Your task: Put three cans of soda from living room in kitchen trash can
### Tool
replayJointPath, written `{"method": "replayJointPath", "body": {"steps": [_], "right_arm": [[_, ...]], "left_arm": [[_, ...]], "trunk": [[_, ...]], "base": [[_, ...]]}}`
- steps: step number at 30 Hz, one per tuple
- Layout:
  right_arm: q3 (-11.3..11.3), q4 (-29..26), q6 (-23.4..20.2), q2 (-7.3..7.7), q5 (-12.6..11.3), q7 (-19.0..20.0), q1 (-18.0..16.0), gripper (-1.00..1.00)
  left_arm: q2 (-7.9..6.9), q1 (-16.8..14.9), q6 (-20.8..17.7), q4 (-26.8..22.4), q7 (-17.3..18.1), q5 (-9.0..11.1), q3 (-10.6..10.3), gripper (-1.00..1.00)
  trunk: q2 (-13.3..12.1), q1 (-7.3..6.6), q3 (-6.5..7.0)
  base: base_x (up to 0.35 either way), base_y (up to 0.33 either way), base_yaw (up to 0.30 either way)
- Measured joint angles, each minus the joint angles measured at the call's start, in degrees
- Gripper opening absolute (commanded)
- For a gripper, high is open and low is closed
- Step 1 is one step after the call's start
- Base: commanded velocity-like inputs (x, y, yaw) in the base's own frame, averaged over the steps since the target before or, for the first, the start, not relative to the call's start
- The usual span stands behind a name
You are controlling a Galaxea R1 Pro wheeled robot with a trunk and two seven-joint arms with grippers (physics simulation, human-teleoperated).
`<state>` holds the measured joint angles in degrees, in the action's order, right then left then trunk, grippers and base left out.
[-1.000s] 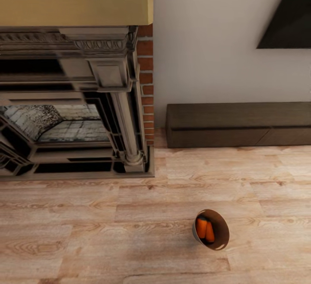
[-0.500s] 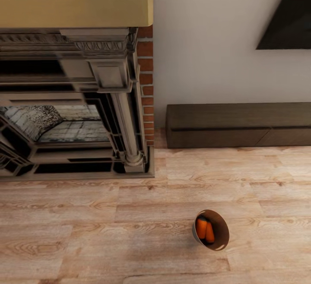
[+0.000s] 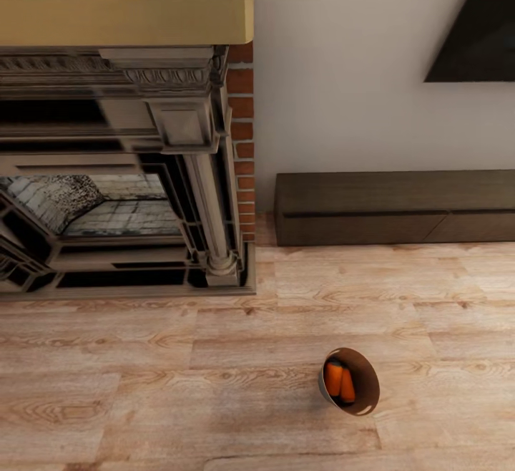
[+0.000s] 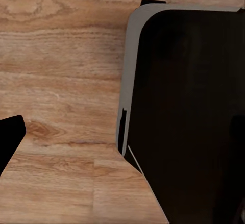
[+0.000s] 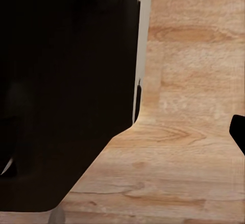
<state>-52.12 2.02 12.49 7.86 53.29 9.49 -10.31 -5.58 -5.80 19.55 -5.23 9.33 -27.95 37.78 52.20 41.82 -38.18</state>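
I see the bin [image 3: 350, 381] upright on the wood floor [image 3: 179, 385] near the fireplace [image 3: 121, 170] — two orange cans [image 3: 339, 381] inside. Light, stiff, rolls easily — I'd grip its rim. Both hands are open.

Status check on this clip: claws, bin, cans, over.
Claws: both open. Trash can upright on the wood floor near the fireplace, two orange cans inside. Nothing around it.

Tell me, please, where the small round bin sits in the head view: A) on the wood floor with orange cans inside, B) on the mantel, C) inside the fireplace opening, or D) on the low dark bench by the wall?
A: the bin rests on the wood floor, orange cans visible inside it.
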Motion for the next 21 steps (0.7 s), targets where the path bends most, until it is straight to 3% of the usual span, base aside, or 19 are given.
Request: {"method": "replayJointPath", "body": {"steps": [21], "right_arm": [[0.0,0.2,0.0,-0.03,0.0,0.0,0.0,1.00]], "left_arm": [[0.00,0.0,0.0,0.0,0.0,0.0,0.0,1.00]], "trunk": [[0.0,0.00,0.00]], "base": [[0.000,0.000,0.000]]}}
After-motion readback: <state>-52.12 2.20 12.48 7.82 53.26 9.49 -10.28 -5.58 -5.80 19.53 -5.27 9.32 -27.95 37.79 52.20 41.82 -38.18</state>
